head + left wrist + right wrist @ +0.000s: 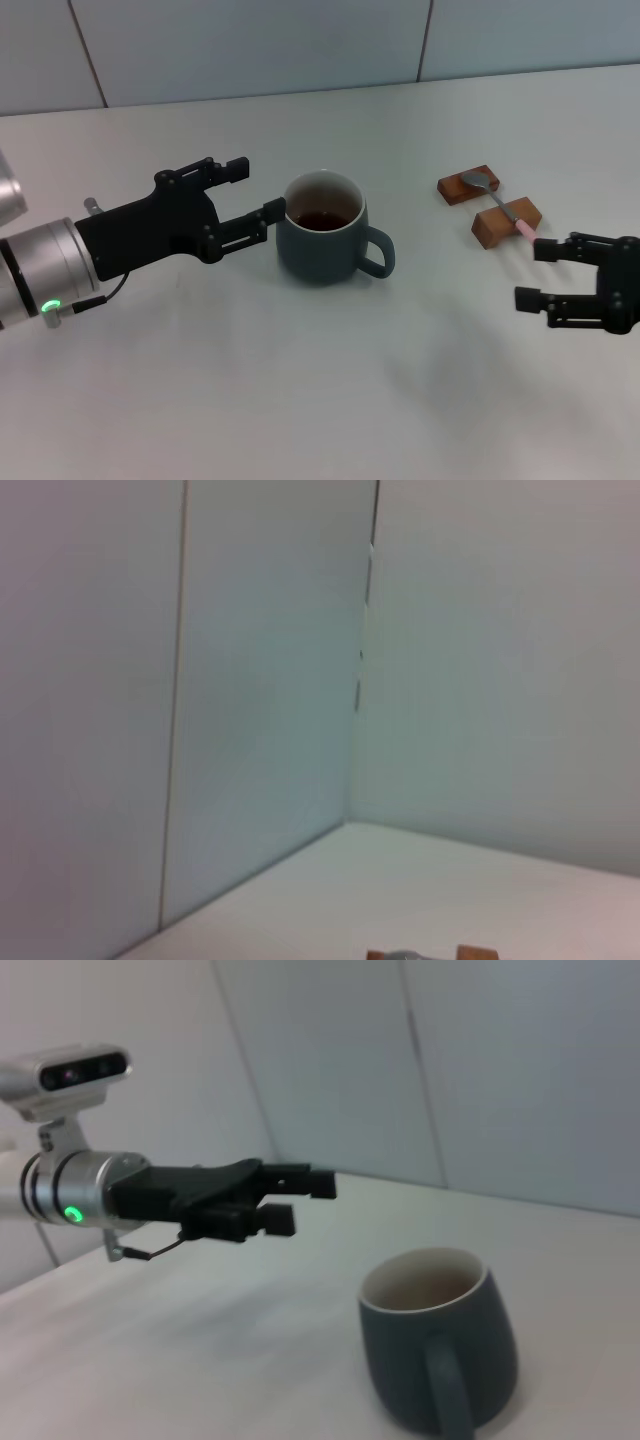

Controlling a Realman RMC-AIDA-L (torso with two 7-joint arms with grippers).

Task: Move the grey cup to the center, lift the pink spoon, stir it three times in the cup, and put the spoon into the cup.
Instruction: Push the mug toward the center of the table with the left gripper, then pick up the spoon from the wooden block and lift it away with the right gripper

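The grey cup (322, 240) stands upright near the middle of the table with dark liquid inside and its handle pointing toward my right arm. My left gripper (255, 188) is open just to the cup's left, its nearer fingertip close to the rim. The pink spoon (497, 203) lies across two brown wooden blocks (507, 222) at the right. My right gripper (535, 273) is open and empty, just in front of the spoon's pink handle end. The right wrist view shows the cup (440, 1350) and the left gripper (302, 1202) beside it.
The white table (330, 400) ends at a pale panelled wall (300, 50) at the back. The left wrist view shows mostly wall (300, 680), with the tops of the wooden blocks (478, 952) at its lower border.
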